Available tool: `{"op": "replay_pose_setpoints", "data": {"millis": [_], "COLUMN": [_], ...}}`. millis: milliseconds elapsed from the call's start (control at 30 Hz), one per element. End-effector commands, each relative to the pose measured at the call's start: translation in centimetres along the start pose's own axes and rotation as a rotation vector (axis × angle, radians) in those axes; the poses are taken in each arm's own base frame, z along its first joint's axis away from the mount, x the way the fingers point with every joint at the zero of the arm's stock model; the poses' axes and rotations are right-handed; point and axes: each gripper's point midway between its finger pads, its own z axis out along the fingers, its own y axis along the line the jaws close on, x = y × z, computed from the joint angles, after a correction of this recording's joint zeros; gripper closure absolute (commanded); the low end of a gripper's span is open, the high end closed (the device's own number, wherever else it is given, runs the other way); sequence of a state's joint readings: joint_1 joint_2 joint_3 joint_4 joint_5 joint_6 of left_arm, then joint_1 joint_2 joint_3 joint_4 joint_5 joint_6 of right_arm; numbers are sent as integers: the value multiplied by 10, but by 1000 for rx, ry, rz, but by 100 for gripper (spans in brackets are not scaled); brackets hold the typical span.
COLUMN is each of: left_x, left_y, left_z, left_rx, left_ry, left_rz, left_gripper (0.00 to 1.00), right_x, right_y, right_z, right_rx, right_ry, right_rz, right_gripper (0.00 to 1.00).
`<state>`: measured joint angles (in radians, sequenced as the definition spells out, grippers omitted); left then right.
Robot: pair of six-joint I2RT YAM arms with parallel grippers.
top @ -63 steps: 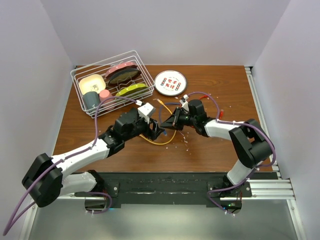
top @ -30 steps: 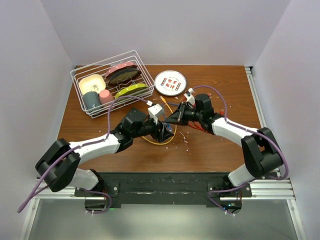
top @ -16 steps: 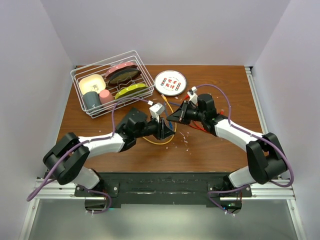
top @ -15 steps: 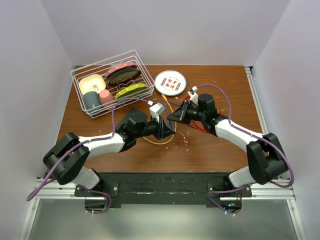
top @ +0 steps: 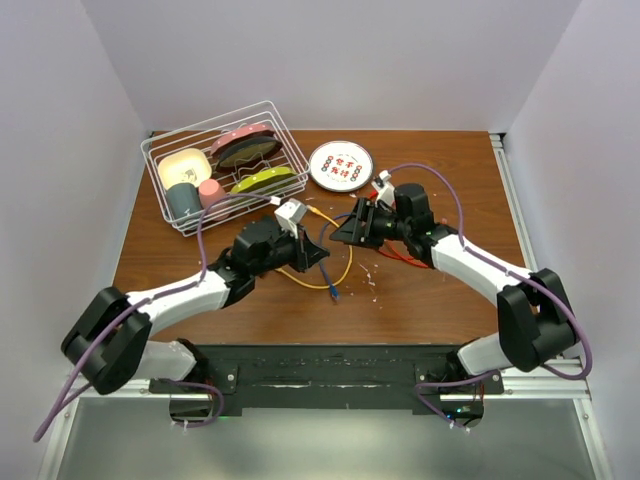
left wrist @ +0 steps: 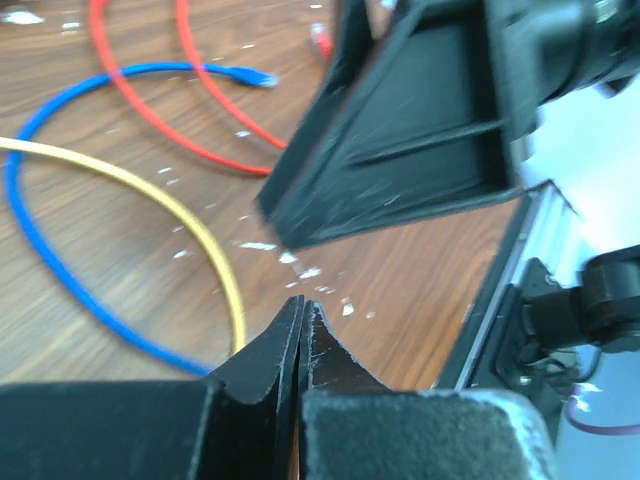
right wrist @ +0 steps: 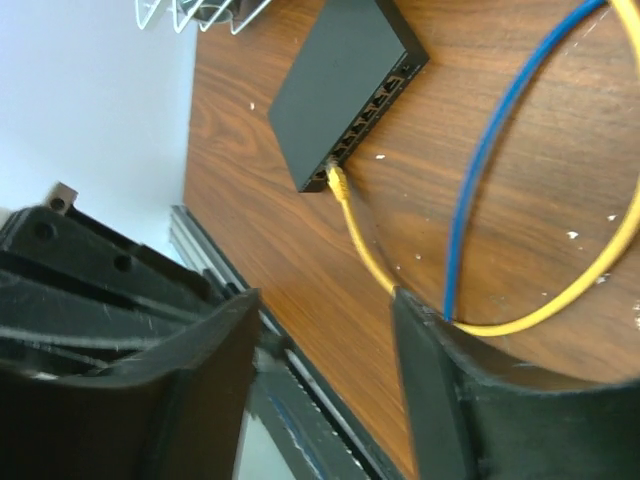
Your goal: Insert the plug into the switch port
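On the bench (right wrist: 250, 230), the switch (right wrist: 345, 85) lies flat. The right claw (right wrist: 325, 370) is released and empty; the left claw (left wrist: 301, 325) is clenched, nothing visibly held. The yellow plug (right wrist: 336, 180) sits at the end socket. Advised: press squarely, verify seating.

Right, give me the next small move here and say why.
Probably ease the left gripper back and check the seating. In the right wrist view the yellow plug sits at the end socket of the switch; the left jaws are shut with nothing seen between them, and the right gripper stands open. Whether the plug is fully home cannot be told.
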<state>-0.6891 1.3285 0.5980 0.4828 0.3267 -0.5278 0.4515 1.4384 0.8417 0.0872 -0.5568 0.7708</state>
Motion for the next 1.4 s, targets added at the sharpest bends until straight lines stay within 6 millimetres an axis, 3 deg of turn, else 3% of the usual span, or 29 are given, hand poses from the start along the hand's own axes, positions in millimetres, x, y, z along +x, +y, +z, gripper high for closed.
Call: {"op": "replay_pose_setpoints", "data": {"millis": [0,167,200,267,300,367,467,567,600,700,900,1033,1133,1367], "left_x": [7,-5,-4,-7,-2,-4,3,7,9,10,13,16,20,40], "left_y": [30,50,53,56,60,66,77,85,88,89,90,91,90,85], "left_z": [-23,-42,-44,-48,-50,-56,-65,-73,-76,-80,-82,-82,-81,-80], "left_rx": [-145,-244,-261,-288,-309,-354,-411,-462,-478,-491,-494,-495,-483,-416], "left_ry": [15,-18,-2,-3,20,15,34,46,51,48,50,57,65,79], "left_rz": [48,66,67,85,86,86,67,48,34,20,7,7,6,-14], "left_gripper": [88,65,60,56,51,45,32,25,24,21,19,20,19,20], "right_x": [-16,-22,-15,-23,-11,-16,8,38,46,73,104,119,126,129], "right_y": [15,7,-7,-16,-29,-39,-51,-66,-69,-81,-86,-74,-59,-50], "right_z": [-8,-8,-8,-9,-9,-10,-3,6,8,12,17,26,39,67], "right_rx": [9,64,117,193,254,352,439,489,496,514,513,443,366,296], "right_ry": [2,17,60,59,117,117,205,306,329,402,497,535,540,537], "right_rz": [-155,-258,-276,-311,-324,-356,-403,-415,-414,-410,-437,-457,-458,-453], "right_gripper": [33,29,29,30,31,32,40,65,80,99,100,100,100,100]}}
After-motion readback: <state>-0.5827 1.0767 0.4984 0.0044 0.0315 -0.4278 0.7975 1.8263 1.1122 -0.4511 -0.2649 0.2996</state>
